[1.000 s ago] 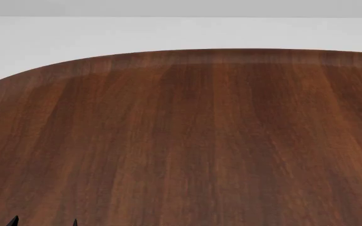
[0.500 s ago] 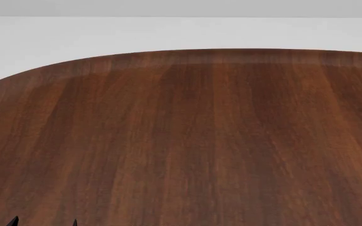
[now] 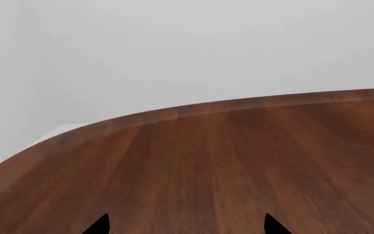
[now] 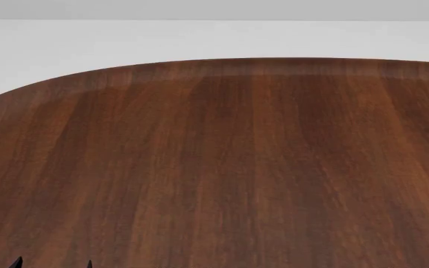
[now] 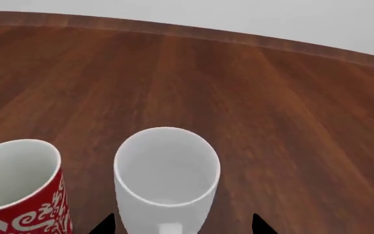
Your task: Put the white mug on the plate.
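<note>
Glossy white mug [image 5: 166, 183] stands upright on the counter [image 5: 252, 97] beside a red mug [image 5: 19, 187], between our right claw [image 5: 180, 225] tips, spread wide; rigid, slippery, breakable, so we'd clamp the body

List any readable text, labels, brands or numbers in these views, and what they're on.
None readable in any view.
The white mug is plain, no print.
The red mug carries only a white floral pattern, no lettering on the side shown.
The wooden table shows bare grain, no marks or stickers.

Black pointed claw [image 3: 185, 225] tips
</note>
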Tool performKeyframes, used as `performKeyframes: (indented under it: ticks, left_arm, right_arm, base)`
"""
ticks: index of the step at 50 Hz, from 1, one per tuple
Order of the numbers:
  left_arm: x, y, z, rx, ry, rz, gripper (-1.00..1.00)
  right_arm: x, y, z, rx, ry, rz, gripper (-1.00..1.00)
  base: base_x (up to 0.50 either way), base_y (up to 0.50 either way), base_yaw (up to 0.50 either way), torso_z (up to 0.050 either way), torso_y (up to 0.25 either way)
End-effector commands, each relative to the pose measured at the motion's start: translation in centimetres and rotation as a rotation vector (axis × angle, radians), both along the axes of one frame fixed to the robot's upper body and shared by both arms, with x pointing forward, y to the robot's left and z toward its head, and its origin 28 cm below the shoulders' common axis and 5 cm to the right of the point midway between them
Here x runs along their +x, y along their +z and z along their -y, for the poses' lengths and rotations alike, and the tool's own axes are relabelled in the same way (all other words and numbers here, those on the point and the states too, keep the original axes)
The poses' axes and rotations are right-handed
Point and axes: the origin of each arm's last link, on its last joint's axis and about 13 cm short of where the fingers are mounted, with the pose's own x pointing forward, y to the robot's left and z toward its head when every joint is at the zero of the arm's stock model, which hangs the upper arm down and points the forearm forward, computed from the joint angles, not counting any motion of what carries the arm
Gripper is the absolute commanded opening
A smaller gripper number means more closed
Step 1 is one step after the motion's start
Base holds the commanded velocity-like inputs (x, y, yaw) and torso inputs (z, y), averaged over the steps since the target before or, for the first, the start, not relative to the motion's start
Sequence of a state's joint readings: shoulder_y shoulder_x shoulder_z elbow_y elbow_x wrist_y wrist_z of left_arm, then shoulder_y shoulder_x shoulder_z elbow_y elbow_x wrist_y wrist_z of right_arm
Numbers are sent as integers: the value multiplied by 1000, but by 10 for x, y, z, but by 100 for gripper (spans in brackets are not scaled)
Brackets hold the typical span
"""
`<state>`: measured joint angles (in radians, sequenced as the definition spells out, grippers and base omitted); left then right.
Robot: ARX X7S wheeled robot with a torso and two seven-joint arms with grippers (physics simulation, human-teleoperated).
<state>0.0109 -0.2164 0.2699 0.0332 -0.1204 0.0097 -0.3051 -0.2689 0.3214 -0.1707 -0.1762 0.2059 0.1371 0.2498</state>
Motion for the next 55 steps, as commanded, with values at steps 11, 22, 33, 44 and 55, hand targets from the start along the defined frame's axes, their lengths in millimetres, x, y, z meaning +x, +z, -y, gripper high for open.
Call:
performKeyframes:
  ticks: [11, 22, 33, 44, 55]
  left_arm:
    - [0, 0, 0, -2, -2, 0, 100]
    - [-1, 0, 1, -2, -2, -1, 100]
    - [-1, 0, 1, -1, -2, -2, 100]
    - [0, -1, 1, -2, -3, -2, 100]
    - [1, -1, 2, -4, -5, -3, 100]
  right_arm:
    - [1, -9, 1, 8, 2, -41, 100]
    - [2, -13, 2, 22, -1, -60, 100]
    - [5, -21, 5, 35, -7, -101, 100]
    - [9, -27, 7, 31, -7, -125, 100]
    - [12, -32, 7, 29, 3, -147, 100]
  base:
    - [0, 0, 0, 0, 0]
    - [0, 0, 0, 0, 0]
    - [0, 0, 0, 0, 0]
    - [0, 0, 0, 0, 0]
    - [0, 0, 0, 0, 0]
